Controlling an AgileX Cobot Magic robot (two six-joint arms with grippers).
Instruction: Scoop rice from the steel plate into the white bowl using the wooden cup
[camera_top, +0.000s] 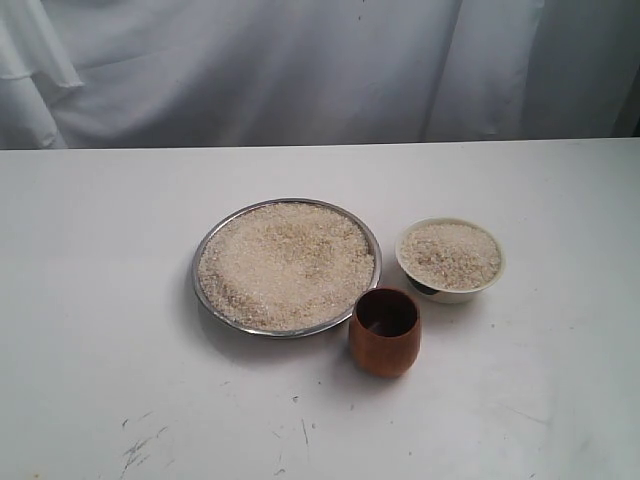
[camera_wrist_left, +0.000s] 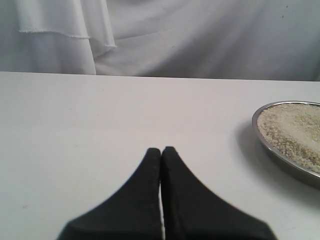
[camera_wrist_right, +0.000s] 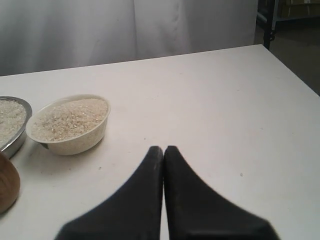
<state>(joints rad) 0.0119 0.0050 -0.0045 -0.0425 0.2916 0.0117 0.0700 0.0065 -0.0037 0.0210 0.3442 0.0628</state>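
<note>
The steel plate (camera_top: 203, 290) sits mid-table, heaped with rice (camera_top: 286, 262). Right of it stands the white bowl (camera_top: 450, 290), filled with rice too. The wooden cup (camera_top: 384, 333) stands upright in front, between plate and bowl, and looks empty. Neither arm shows in the exterior view. My left gripper (camera_wrist_left: 161, 150) is shut over bare table, with the steel plate's rim (camera_wrist_left: 260, 130) off to one side. My right gripper (camera_wrist_right: 163, 149) is shut and holds nothing; the white bowl (camera_wrist_right: 75, 140), the wooden cup's side (camera_wrist_right: 7, 185) and the steel plate's edge (camera_wrist_right: 17, 140) lie beyond it.
The white table (camera_top: 100, 400) carries dark scuff marks (camera_top: 135, 450) near its front. A white cloth (camera_top: 300, 70) hangs behind the far edge. In the right wrist view the table's side edge (camera_wrist_right: 295, 70) drops to a dark floor.
</note>
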